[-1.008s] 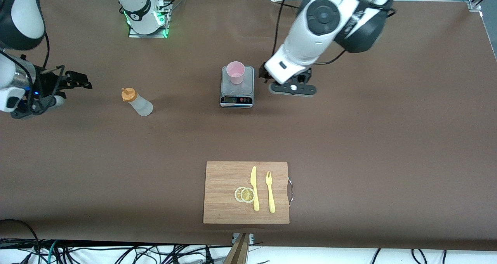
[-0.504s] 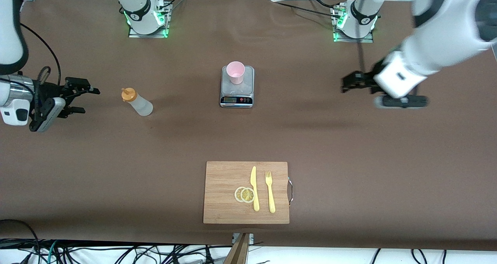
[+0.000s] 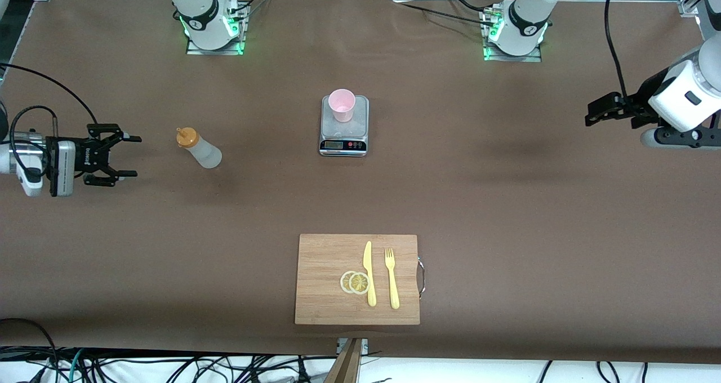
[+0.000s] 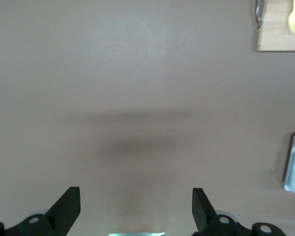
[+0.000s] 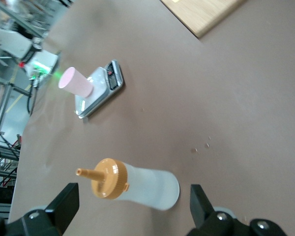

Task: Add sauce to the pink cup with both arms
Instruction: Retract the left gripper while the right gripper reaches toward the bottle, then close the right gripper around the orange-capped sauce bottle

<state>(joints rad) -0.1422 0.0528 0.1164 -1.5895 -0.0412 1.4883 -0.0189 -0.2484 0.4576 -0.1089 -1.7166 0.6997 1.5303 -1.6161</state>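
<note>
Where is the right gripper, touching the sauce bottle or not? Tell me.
Apart. The front view shows bare table between the open right gripper and the sauce bottle.

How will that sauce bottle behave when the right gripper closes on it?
The sauce bottle looks like thin translucent plastic, so it will probably flex and could squirt. It stands tall on a narrow base, so a nudge from the open right gripper may tip it.

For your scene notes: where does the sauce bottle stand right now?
The sauce bottle stands upright on the table toward the right arm's end, between the open right gripper and the scale.
</note>
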